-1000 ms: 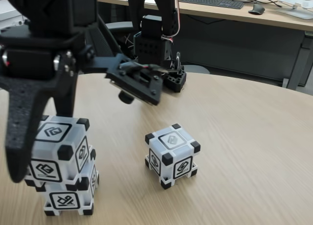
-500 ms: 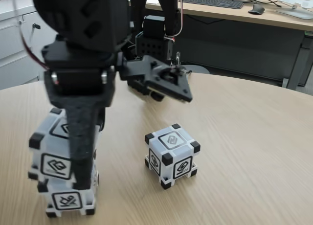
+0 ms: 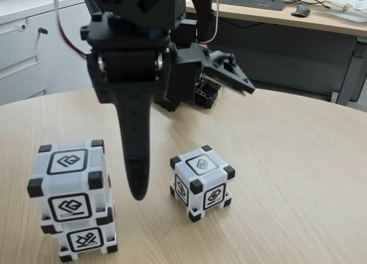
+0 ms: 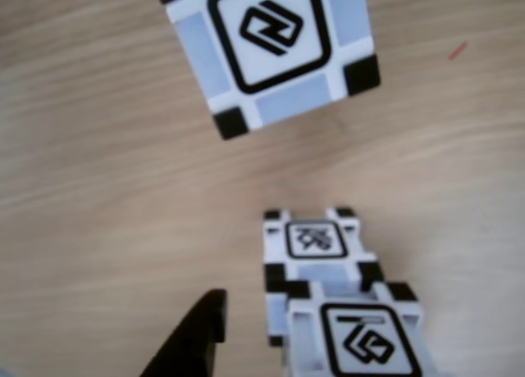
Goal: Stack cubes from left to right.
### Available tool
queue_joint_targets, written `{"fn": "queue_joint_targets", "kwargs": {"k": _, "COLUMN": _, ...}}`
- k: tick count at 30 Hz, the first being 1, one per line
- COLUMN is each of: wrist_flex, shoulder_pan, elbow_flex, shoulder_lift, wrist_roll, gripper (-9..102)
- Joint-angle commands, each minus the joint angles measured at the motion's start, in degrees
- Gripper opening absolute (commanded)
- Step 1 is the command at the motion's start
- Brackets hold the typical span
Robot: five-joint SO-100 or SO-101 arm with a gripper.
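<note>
Two cubes stand stacked at the left of the wooden table: the upper cube (image 3: pixel 69 181) rests, slightly offset, on the lower cube (image 3: pixel 86 239). A third cube (image 3: pixel 202 182) stands alone in the middle. My gripper (image 3: pixel 193 142) hangs open above the table between stack and single cube, holding nothing. Its long black finger (image 3: pixel 135 160) points down just right of the stack, clear of it; the other jaw juts out to the right. In the other view the single cube (image 4: pixel 271 49) is at the top, the stack's upper cube (image 4: pixel 361 336) and lower cube (image 4: pixel 316 242) at the bottom, and a finger (image 4: pixel 197 332) beside them.
The arm's black base (image 3: pixel 198 94) stands at the back of the round table (image 3: pixel 298 160). Behind it is a desk with a keyboard (image 3: pixel 246 1) and a mouse (image 3: pixel 300 10), and a white cabinet (image 3: pixel 34 51) at the left. Bare tabletop lies to the right.
The gripper has let go of the upper cube and swung right off the stack. The upper cube stays on the lower one; the single cube has not moved.
</note>
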Motion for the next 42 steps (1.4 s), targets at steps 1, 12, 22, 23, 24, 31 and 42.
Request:
{"fn": "queue_joint_targets", "kwargs": {"k": 1, "wrist_flex": 0.5, "shoulder_pan": -1.9, "elbow_flex": -0.2, "shoulder_lift": 3.4, "wrist_roll": -0.5, "gripper": 49}}
{"fn": "queue_joint_targets", "kwargs": {"k": 12, "wrist_flex": 0.5, "shoulder_pan": -7.9, "elbow_flex": -0.2, "shoulder_lift": 2.9, "wrist_roll": 0.9, "gripper": 49}}
{"fn": "queue_joint_targets", "kwargs": {"k": 22, "wrist_flex": 0.6, "shoulder_pan": -11.3, "elbow_flex": 1.5, "shoulder_lift": 2.5, "wrist_roll": -0.2, "gripper": 50}}
{"fn": "queue_joint_targets", "kwargs": {"k": 23, "wrist_flex": 0.5, "shoulder_pan": -11.3, "elbow_flex": 3.1, "shoulder_lift": 2.5, "wrist_roll": -0.4, "gripper": 50}}
{"fn": "queue_joint_targets", "kwargs": {"k": 24, "wrist_flex": 0.5, "shoulder_pan": -11.3, "elbow_flex": 5.1, "shoulder_lift": 2.5, "wrist_roll": -0.7, "gripper": 50}}
{"fn": "queue_joint_targets", "kwargs": {"k": 31, "wrist_flex": -0.4, "shoulder_pan": -11.3, "elbow_flex": 17.1, "shoulder_lift": 3.3, "wrist_roll": -0.2, "gripper": 50}}
{"fn": "queue_joint_targets", "kwargs": {"k": 42, "wrist_flex": -0.5, "shoulder_pan": -14.2, "elbow_flex": 16.7, "shoulder_lift": 2.5, "wrist_roll": 1.5, "gripper": 49}}
